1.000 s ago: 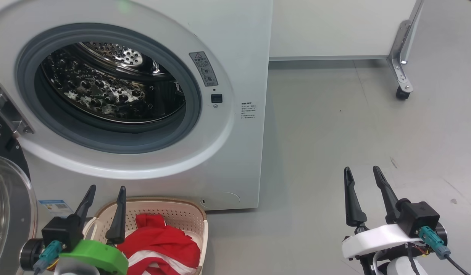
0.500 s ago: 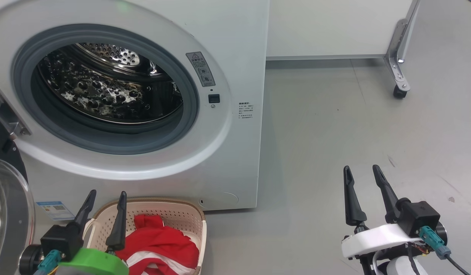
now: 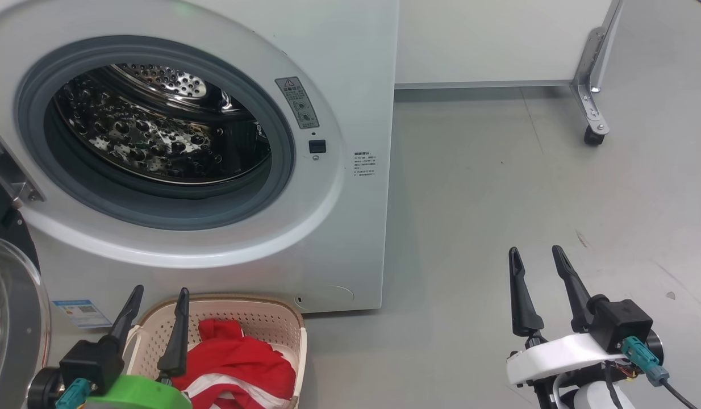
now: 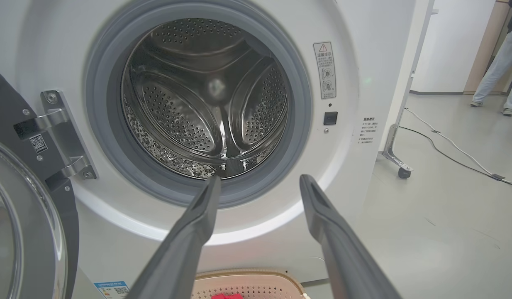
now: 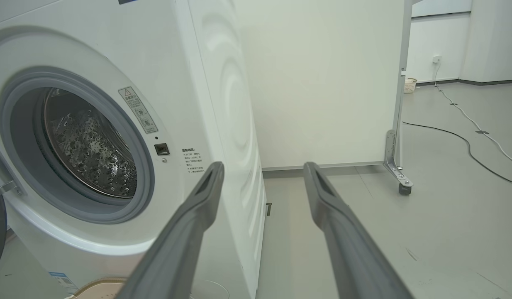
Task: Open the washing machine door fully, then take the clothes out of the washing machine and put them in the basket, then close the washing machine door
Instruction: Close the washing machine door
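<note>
Since the clothes (image 3: pixel 242 363) are seen in the basket (image 3: pixel 242 299) just below the left gripper (image 3: pixel 160 292) and the drum (image 3: pixel 151 136) ahead is seen empty, only the washing machine door (image 3: pixel 12 318), swung wide to its left, is left unclosed, while it and the right gripper (image 3: pixel 535 251) are held open, empty.

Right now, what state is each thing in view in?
washing machine door: open, swung left
washing machine: drum empty
basket: on floor, holding clothes
clothes: heaped in basket
left end effector: open, empty
right end effector: open, empty
</note>
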You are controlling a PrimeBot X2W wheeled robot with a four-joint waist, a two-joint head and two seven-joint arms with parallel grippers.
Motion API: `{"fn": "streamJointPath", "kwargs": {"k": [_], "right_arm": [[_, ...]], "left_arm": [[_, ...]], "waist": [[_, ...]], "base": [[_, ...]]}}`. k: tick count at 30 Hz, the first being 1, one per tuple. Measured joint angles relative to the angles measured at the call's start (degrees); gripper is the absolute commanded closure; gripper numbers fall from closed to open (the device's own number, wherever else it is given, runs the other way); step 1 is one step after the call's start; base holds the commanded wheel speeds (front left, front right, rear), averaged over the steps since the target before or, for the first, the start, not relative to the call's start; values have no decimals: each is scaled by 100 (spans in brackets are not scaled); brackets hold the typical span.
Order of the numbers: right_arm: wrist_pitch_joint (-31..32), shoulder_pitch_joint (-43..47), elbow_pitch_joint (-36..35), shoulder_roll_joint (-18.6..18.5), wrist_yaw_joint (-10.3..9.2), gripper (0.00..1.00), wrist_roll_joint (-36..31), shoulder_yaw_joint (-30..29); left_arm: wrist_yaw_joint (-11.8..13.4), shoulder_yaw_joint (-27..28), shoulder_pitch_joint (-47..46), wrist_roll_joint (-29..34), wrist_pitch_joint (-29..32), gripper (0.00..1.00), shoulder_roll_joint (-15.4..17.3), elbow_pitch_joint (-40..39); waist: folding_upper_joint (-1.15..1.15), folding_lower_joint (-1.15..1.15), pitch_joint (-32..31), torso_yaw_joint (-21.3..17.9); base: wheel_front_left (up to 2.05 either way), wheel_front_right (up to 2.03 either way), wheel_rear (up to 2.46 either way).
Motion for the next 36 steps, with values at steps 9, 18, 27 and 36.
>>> {"fn": "streamJointPath", "kwargs": {"k": [9,18,27,36], "right_arm": [[0,0,0,0,2,0,0,22],[0,0,1,0,2,0,0,45],[0,0,1,0,2,0,0,48],[0,0,1,0,1,0,1,49]], "left_arm": [[0,5,25,8,0,0,0,-88],[0,-3,118,8,0,0,1,-149],[0,-7,131,9,0,0,2,-180],[0,-4,185,5,0,0,1,-221]], "waist": [[0,0,-12,2],[0,0,-20,-6],[0,0,-4,-18],[0,0,25,-25]], "base": [[0,0,0],[0,0,0],[0,2,-1],[-24,25,-1]]}}
